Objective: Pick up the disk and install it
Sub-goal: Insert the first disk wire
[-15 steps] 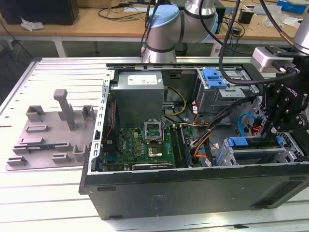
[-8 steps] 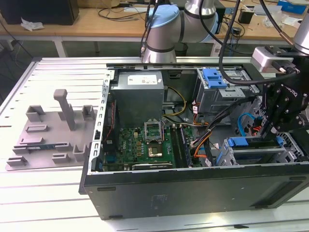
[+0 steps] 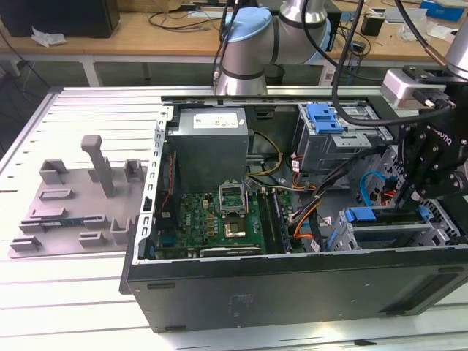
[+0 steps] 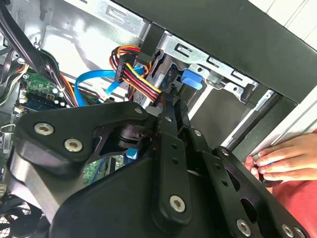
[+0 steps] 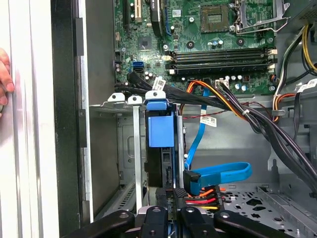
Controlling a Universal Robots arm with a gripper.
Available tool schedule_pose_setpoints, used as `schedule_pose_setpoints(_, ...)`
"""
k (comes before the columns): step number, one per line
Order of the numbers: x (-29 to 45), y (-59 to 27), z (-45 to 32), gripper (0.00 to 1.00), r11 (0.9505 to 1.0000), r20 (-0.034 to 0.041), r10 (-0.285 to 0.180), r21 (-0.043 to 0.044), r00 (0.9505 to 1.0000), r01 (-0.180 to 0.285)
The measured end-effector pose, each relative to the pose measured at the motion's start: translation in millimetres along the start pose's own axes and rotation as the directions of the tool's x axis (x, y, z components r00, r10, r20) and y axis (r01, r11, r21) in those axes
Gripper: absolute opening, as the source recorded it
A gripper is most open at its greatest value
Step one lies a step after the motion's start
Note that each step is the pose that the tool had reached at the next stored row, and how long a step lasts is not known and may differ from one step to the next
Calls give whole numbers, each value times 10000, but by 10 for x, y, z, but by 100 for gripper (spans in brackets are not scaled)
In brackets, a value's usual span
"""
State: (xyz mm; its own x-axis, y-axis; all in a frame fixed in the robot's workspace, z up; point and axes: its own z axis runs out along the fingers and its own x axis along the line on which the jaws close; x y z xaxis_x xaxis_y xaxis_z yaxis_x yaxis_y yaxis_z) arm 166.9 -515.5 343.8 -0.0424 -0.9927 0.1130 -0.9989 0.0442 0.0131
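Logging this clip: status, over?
Gripper at bay. Disk upright in bay. Cables alongside; hand at case edge.

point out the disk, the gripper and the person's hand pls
disk (image 5: pixel 161 130): first wrist view, on its blue bracket face.
gripper (image 5: pixel 168 210): first wrist view, between the black fingertips.
person's hand (image 4: pixel 287 158): second wrist view, on the fingers.

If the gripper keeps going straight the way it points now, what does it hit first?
Most likely the disk in its blue bracket, standing on edge in the drive bay straight ahead of the gripper in the first wrist view. The red and yellow power cable lies just beside that line. Depth is hard to judge.
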Motion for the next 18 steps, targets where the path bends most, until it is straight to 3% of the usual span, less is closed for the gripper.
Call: schedule_pose_setpoints(18,-27,1,13,16,10000,-4,0,1,10000,0)
